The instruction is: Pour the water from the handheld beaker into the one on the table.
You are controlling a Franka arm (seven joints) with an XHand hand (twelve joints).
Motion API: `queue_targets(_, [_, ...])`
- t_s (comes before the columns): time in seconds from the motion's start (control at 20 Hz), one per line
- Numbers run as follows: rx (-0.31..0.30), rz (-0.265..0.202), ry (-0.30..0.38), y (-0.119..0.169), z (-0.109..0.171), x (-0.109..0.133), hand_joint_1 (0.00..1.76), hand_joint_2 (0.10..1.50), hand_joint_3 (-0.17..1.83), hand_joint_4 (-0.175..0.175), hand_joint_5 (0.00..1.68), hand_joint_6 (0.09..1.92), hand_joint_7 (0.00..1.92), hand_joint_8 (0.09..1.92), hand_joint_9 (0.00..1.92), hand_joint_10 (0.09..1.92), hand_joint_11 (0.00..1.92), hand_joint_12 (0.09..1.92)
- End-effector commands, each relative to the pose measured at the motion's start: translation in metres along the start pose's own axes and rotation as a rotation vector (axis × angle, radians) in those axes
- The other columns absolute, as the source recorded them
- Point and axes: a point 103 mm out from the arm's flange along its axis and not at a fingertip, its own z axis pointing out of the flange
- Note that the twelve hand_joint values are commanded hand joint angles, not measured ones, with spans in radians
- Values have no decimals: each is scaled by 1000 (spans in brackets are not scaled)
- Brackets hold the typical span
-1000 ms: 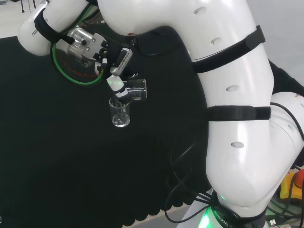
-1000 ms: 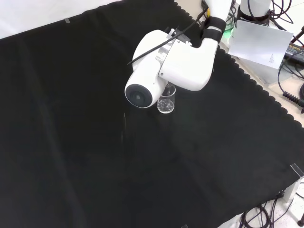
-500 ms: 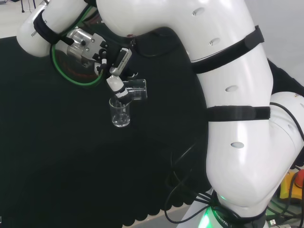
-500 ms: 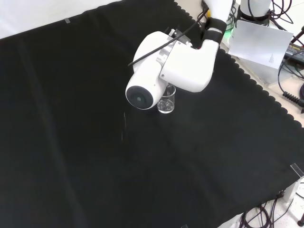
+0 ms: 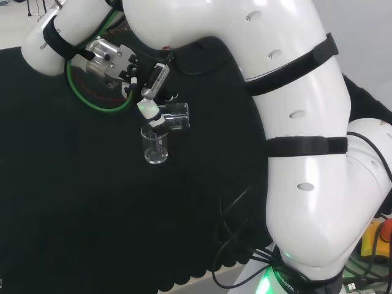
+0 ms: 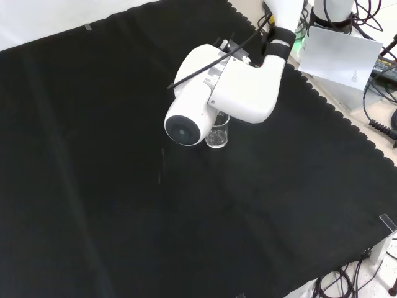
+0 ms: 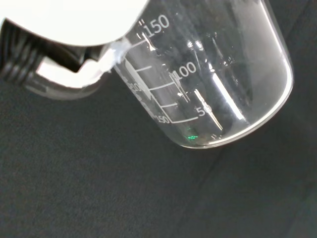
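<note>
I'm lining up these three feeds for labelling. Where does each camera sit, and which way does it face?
Head view: behind and above the arm's base, looking over the white arm links at the hand tipping the held beaker above the table beaker.
Front view: opposite the arm, looking down on the black cloth; a capped link stands before the hand.
Wrist view: at the wrist, close on the held beaker.
Head and front share the table beaker.
</note>
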Motion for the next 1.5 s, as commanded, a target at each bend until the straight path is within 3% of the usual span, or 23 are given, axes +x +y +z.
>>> queue_targets(0.05, [1,0,1,0,0,0,1304,504,1035,-175,1154,1042,1219,1014,1539,875,1194,886])
queue_targets(0.85, [-13,0,16,-2,0,-3,1304,505,1036,-175,1153,1044,1218,1016,1538,878,1195,887])
queue_targets(1.5, [-105,10,31,-8,-1,-6,1303,505,1036,-175,1152,1046,1217,1018,1537,880,1197,887])
